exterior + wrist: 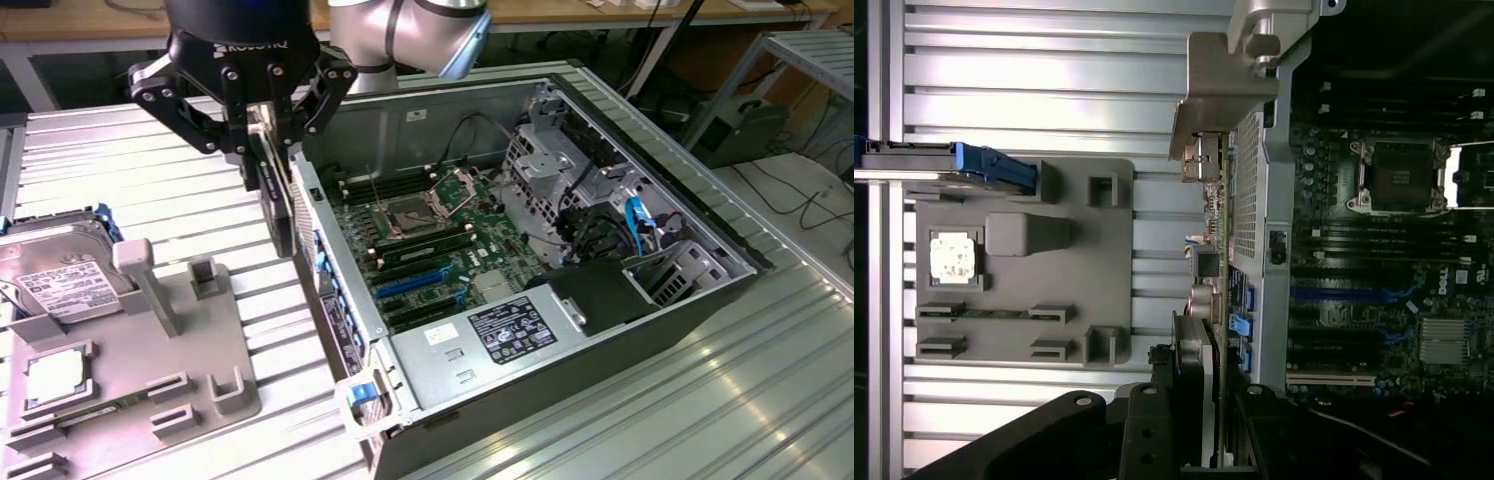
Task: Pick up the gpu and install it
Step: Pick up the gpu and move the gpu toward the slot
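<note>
1. We see the gpu (pixel 274 205) (pixel 1222 235) clamped between the fingers of the gripper (pixel 267 140) (pixel 1199 400). The jaws are drawn in narrow against its two flat faces.
2. The card hangs on edge below the gripper, and its silver bracket (pixel 1219 90) is at the end farthest from the fingers.
3. It hangs just outside the back wall of the open computer case (pixel 587 330) (pixel 1274 130), above the strip of table between that wall and the grey parts holder (pixel 200 370) (pixel 1024 290). It is not over the motherboard (pixel 441 240) (pixel 1384 260).
4. The gripper points straight down at the table. A grey arm joint (pixel 420 35) bends away behind it toward the exterior view's right.
5. The case lies on its side with the open face up, so we can see the empty processor socket (pixel 400 212) (pixel 1399 175) and the blue and black slots.
6. On the holder sit a hard drive (pixel 60 275) with a white label and a small square chip (pixel 54 375) (pixel 954 255).
7. Everything rests on a ribbed metal table (pixel 707 400) (pixel 1054 80). Beyond it we see wooden benches (pixel 80 25), and cables lie on the floor at the exterior view's right.
</note>
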Controlling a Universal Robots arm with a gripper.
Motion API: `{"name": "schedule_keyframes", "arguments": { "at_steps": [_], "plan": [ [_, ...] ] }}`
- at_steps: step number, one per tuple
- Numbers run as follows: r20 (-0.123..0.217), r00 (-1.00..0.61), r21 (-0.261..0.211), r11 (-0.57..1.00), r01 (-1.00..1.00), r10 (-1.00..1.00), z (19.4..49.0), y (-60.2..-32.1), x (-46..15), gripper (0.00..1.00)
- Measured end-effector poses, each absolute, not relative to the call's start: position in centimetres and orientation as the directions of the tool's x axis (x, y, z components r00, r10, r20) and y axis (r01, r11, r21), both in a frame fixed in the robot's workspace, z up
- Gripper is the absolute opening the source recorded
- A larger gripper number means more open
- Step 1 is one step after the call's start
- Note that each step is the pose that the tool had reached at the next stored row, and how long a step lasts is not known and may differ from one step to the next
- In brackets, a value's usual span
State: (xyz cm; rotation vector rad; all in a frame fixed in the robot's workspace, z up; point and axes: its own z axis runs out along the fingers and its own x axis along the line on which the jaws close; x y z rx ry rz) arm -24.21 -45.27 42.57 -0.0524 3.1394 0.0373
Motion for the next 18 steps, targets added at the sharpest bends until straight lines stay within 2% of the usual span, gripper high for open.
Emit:
{"name": "schedule_keyframes", "arguments": {
  "at_steps": [18],
  "plan": [
    [-0.002,-1.0,0.024,1.0,0.021,0.021,42.5,-45.3,-21.4,0.28]
  ]
}}
